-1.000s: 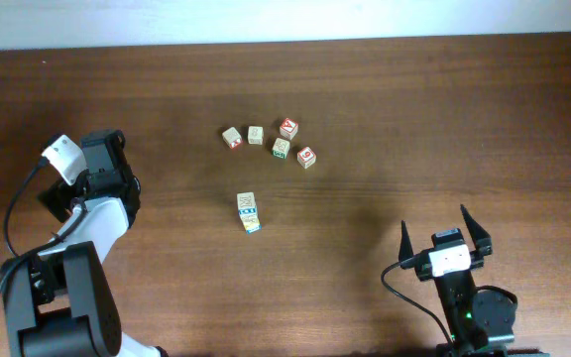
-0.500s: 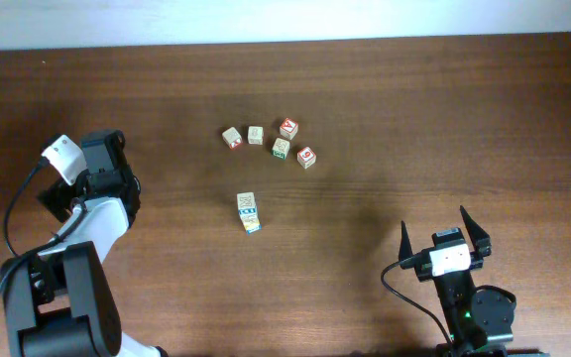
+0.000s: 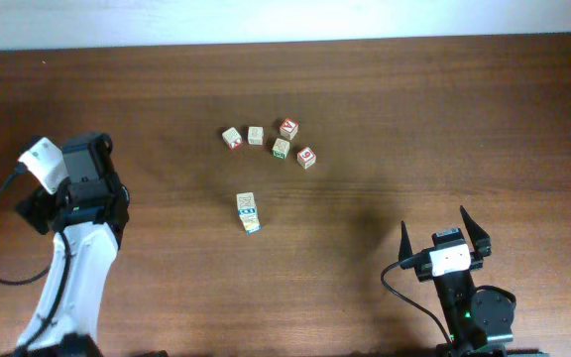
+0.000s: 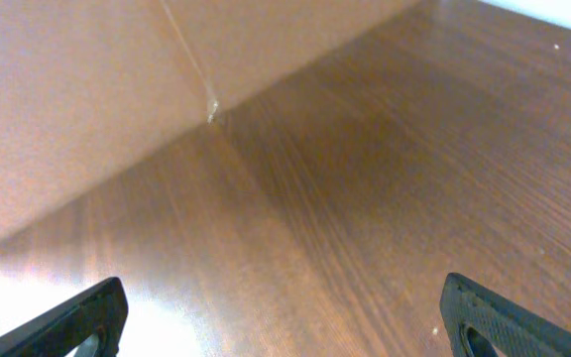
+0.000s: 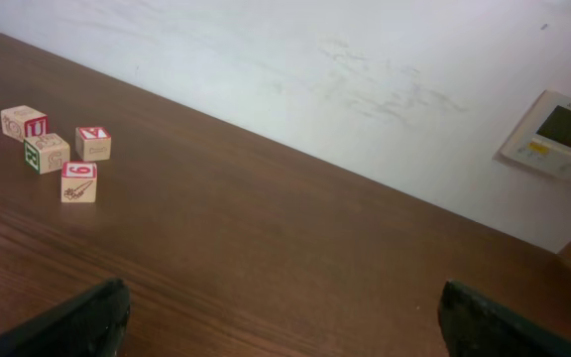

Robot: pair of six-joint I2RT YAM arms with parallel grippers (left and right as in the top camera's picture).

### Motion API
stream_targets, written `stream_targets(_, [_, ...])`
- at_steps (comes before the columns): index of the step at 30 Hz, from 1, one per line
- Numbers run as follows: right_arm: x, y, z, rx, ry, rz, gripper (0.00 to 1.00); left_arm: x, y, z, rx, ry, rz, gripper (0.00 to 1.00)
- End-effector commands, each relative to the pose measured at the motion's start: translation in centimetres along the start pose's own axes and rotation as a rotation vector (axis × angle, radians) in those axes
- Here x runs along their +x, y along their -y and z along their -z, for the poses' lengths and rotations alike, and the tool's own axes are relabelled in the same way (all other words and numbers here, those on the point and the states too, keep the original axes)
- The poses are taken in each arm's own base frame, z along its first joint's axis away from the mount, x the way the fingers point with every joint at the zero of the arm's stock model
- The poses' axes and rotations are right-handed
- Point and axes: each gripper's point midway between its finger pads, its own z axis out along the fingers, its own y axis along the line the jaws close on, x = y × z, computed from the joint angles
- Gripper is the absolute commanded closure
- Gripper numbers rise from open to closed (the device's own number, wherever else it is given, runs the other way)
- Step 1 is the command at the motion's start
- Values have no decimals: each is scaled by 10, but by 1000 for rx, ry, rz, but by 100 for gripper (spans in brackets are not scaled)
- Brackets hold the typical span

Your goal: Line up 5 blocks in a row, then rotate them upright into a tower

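Seen from overhead, the light is bright and even. The dark table (image 3: 414,119) shows its grain without hot spots, and the pale strip along its far edge is nearly washed out. The blocks (image 3: 255,135) cast only faint, soft shadows, and their print is too small to read.

In the left wrist view, white glare spreads over the wood beside one tip of the left gripper (image 4: 284,322), and the surface far ahead of the jaws is hazy.

In the right wrist view, the wall (image 5: 315,79) ahead of the right gripper (image 5: 284,317) is brightly lit. The blocks ahead and to one side are sharp, while the fingertips are dark blurs.
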Motion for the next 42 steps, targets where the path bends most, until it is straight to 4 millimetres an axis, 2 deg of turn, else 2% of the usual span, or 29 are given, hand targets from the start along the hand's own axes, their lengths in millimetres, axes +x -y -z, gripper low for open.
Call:
stream_targets(1, [3,-1,0,-1,-2,-9,1,-33,-32,29,-4,76,84,1])
stream_targets(2, [3,-1,0,-1,-2,-9,1,-37,-41,35,-13,97,107,1])
stream_targets(4, [3,-1,0,-1,-2,-9,1,-22,-54,42,-13,91,100,1])
stream_targets(6, [3,-1,0,-1,-2,-9,1,11,-70,45,-17,72,75,1])
stream_targets(7, [3,-1,0,-1,-2,-9,1,36,-75,46,0,55,56,1])
stream_targets(9, [3,-1,0,-1,-2,-9,1,82,-68,50,121,16,39,1])
stream_targets(11, [3,-1,0,-1,-2,-9,1,108,-61,55,209,0,34,1])
stream_targets(12, [3,-1,0,-1,-2,-9,1,122,-46,63,328,0,46,1])
stream_targets(16, [3,-1,0,-1,-2,-9,1,112,-36,81,464,166,191,1])
stream_targets(17, [3,-1,0,-1,-2,-9,1,110,-35,84,489,184,179,1])
stream_targets(20, [3,-1,0,-1,-2,-9,1,106,-14,105,641,314,-68,1])
stream_targets(23, [3,-1,0,-1,-2,-9,1,93,-7,122,699,460,-201,1])
stream_targets(27, [3,-1,0,-1,-2,-9,1,99,-9,124,705,485,-215,1])
stream_targets(31, [3,-1,0,-1,-2,-9,1,85,-17,131,688,550,-183,1])
stream_targets(42, [3,-1,0,-1,-2,-9,1,85,-15,133,706,553,-186,1])
